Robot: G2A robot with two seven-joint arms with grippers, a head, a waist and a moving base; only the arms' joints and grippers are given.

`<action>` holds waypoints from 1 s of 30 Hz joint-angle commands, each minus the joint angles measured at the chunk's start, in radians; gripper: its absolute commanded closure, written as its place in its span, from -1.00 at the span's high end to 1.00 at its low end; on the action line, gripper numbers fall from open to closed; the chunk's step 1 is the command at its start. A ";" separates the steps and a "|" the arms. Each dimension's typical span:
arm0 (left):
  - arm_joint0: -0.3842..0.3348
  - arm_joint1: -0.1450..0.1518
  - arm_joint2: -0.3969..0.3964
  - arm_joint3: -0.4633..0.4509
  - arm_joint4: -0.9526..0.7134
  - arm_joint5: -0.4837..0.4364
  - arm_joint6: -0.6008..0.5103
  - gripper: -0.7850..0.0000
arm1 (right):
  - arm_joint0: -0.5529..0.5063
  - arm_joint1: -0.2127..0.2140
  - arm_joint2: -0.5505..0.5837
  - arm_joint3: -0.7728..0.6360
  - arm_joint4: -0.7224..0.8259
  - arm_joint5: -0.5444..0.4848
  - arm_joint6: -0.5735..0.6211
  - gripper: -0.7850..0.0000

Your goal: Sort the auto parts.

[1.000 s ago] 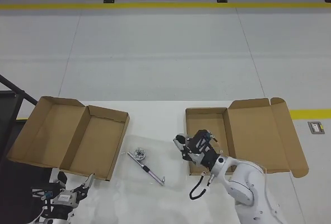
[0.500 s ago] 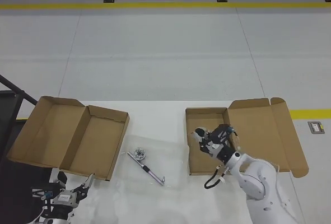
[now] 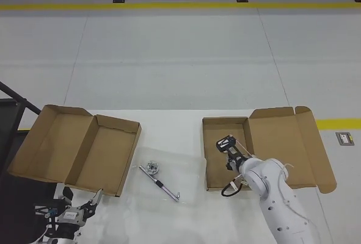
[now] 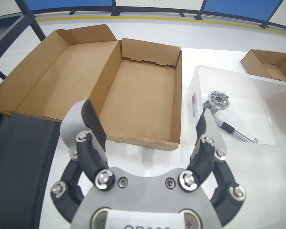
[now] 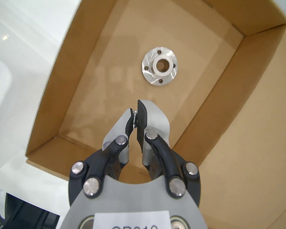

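The right gripper hangs over the tray half of the right cardboard box; its jaws are pinched on a small threaded screw, whose long axis runs along the fingers and so points down toward the box floor. That is the relation the coming move turns on: bare cardboard lies straight beneath the jaws, so, as I judge it, letting go should land the screw inside the tray. A round metal flange with a centre bore and small holes lies flat on the same floor, just beyond the fingertips toward the far wall, apart from the screw. The walls stand well clear on every side, and the lid lies folded open on the outer side; there is room to lower or to lift straight out.

The left gripper is held up above the near left corner of the counter, its jaws spread wide and holding nothing. The left cardboard box lies just ahead of it, nothing visible inside. Beside that box, a clear plastic bin holds a metal shaft with a cast head; the shaft lies flat, slanting across the bin floor. The left arm is the nearer to it.
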 commanded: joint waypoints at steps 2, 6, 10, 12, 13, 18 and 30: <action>0.000 0.000 0.000 0.000 0.000 0.000 0.000 1.00 | 0.038 -0.001 -0.003 0.080 0.025 -0.014 -0.002 -1.00; 0.000 0.000 0.000 0.000 0.000 0.000 0.000 1.00 | 0.080 -0.003 -0.019 0.157 0.022 0.000 0.007 -1.00; 0.000 0.000 0.000 0.000 0.000 0.000 0.000 1.00 | 0.091 -0.006 -0.031 0.185 0.032 0.026 -0.002 -0.87; 0.000 0.000 0.000 0.000 0.000 0.000 0.000 1.00 | 0.091 -0.005 -0.035 0.189 0.034 0.029 -0.005 -0.76; 0.000 0.000 0.000 0.000 0.000 0.000 0.000 1.00 | 0.091 -0.005 -0.035 0.191 0.034 0.031 -0.007 -0.75; 0.000 0.000 0.000 0.000 0.000 0.000 0.000 1.00 | 0.083 -0.001 -0.034 0.178 0.031 0.034 -0.015 -0.71; 0.000 0.000 0.000 0.000 0.000 0.000 0.000 1.00 | -0.012 0.014 -0.038 -0.045 0.023 -0.029 -0.057 -0.63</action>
